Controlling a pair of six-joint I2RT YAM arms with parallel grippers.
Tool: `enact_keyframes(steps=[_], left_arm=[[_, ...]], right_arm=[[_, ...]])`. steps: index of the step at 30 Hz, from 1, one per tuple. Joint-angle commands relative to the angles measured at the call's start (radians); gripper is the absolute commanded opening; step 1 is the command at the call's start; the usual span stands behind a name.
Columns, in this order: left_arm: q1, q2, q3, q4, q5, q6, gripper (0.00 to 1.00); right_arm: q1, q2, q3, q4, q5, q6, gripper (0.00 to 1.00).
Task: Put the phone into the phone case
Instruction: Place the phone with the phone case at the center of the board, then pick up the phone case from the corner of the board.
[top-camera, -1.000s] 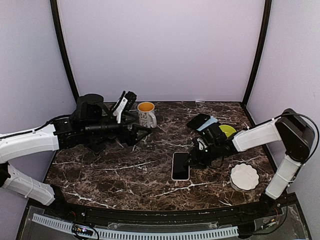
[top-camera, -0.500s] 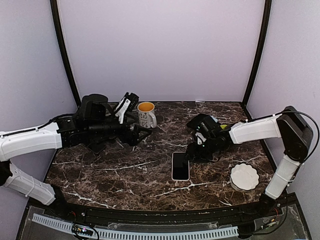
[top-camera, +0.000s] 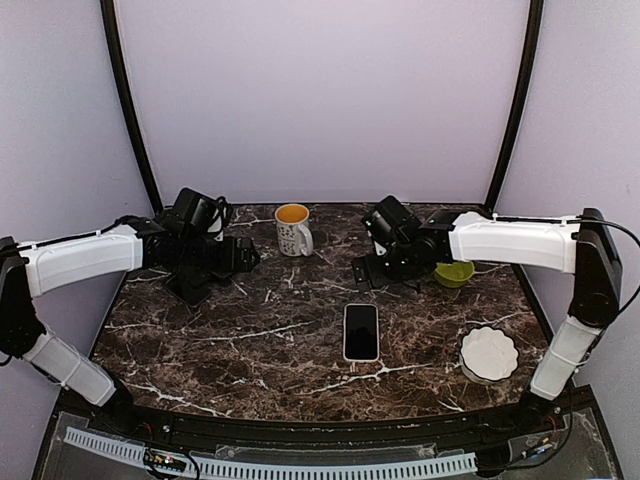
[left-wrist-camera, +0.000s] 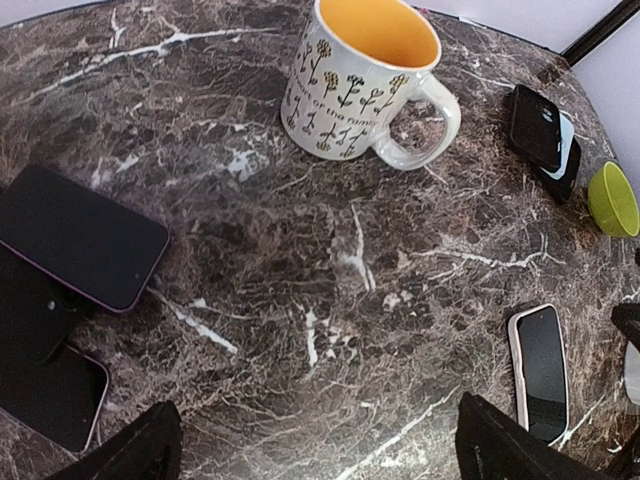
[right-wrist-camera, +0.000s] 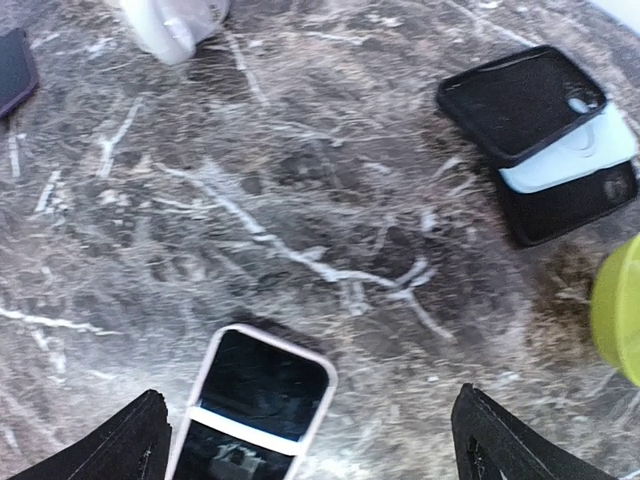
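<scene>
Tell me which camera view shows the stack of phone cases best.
The right wrist view: the stack of phone cases lies large and whole, a black case on top, a pale blue one beneath. The left wrist view shows it small, near the right edge. In the top external view the right arm hides it.

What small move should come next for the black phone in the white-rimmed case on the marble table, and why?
Probably just draw the right gripper back toward its base. The black phone seems seated in its white-rimmed case, flat on the dark marble table, and both that gripper and the left gripper stand open, empty, clear of the phone.
</scene>
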Motion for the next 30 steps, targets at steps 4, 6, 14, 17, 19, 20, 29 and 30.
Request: enact_keyframes(steps=[4,6,14,17,19,20,29,30], left_arm=[[0.013,0.013,-0.022,-0.040,-0.084,-0.102,0.97],[0.015,0.044,0.006,-0.065,-0.103,-0.100,0.97],[0.018,0.141,0.107,-0.084,-0.147,-0.071,0.98],[0.019,0.164,0.119,-0.083,-0.144,-0.059,0.97],[0.022,0.174,0.125,-0.082,-0.140,-0.049,0.98],[0.023,0.176,0.127,-0.079,-0.139,-0.041,0.97],[0.032,0.205,0.140,-0.074,-0.123,0.039,0.98],[0.033,0.205,0.143,-0.078,-0.119,0.049,0.98]], right_arm=[[-0.107,-0.064,-0.008,-0.056,0.192,-0.143,0.97],[-0.174,-0.060,0.004,-0.032,0.174,-0.162,0.89],[-0.404,0.075,0.138,0.182,0.000,-0.007,0.57],[-0.439,0.197,0.235,0.197,0.081,0.048,0.59],[-0.441,0.273,0.304,0.184,0.136,0.060,0.61],[-0.442,0.310,0.339,0.175,0.156,0.069,0.61],[-0.444,0.565,0.570,0.044,0.232,0.111,0.61],[-0.444,0.579,0.578,0.024,0.245,0.118,0.60]])
